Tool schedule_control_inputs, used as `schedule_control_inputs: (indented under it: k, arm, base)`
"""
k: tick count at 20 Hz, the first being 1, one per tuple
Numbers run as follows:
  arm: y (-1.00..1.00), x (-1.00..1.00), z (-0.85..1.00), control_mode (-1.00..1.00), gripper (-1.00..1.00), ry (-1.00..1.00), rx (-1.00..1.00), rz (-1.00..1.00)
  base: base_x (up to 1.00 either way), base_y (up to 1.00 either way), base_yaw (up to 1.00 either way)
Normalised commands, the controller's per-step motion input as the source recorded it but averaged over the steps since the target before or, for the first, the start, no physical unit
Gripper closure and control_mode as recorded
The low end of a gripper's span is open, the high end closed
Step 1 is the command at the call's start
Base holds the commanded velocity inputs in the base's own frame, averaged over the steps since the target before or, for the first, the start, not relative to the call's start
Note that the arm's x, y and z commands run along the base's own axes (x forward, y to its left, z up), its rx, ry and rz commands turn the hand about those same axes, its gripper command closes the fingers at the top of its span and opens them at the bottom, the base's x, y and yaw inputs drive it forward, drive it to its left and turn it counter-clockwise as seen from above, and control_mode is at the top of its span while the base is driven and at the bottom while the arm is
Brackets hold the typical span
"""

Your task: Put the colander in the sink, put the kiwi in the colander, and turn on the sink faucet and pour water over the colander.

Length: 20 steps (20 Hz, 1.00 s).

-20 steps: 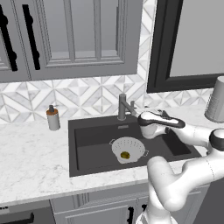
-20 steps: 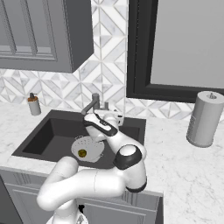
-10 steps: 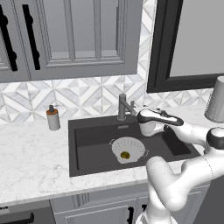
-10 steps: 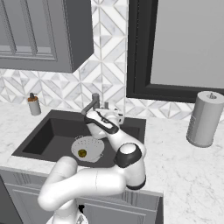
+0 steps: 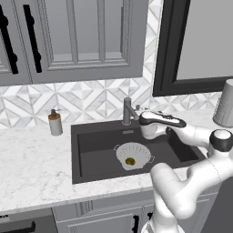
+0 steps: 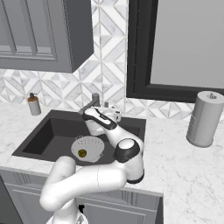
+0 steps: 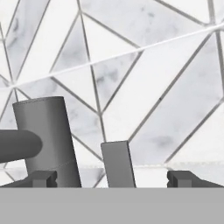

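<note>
- The sink faucet (image 5: 128, 111), a short dark grey metal upright tap with an angled spout and a flat side lever (image 7: 118, 164), stands at the back rim of the large dark grey rectangular sink (image 5: 91, 150) set into the white marble counter (image 5: 32, 168).
- The white round perforated colander (image 5: 133, 154) sits on the sink floor, and the small olive-brown kiwi (image 5: 130, 161) lies inside it, so by the look of things only the water step is left.
- The two-finger gripper (image 7: 112, 178) has its tips spread wide apart, with nothing between them but the lever.
- In the hand view the lever rises as a flat upright slab roughly midway between the two tips, its long axis running up and down, while the faucet's round column stands just beside it, in front of one tip, with the spout reaching away from it to the frame edge.
- From the left base view the hand (image 5: 152, 123) hovers above the back of the sink, just beside the faucet on its window side, pointing at the tiled wall.
- Whether the fingertips (image 7: 181, 178) already reach level with the lever or stop just short of it is hard to judge, since the tips show only at the frame's bottom.
- The coming move probably turns on this: the lever lies straight ahead of the open claw, so a short advance and a sideways push should swing it.
</note>
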Motion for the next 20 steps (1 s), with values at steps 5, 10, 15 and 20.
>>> schedule_control_inputs:
  k: [5, 10, 15, 20]
  arm:
    - [0.04, 0.21, -0.01, -1.00, -1.00, 0.00, 0.00, 0.00]
    - [0.00, 0.25, -0.01, -1.00, -1.00, 0.00, 0.00, 0.00]
    - [0.00, 0.21, 0.00, -1.00, -1.00, 0.00, 0.00, 0.00]
    - [0.00, 0.13, 0.00, -1.00, -1.00, 0.00, 0.00, 0.00]
  base:
    - [0.00, 0.00, 0.00]
    - [0.00, 0.00, 0.00]
    - [0.00, 0.00, 0.00]
    - [0.00, 0.00, 0.00]
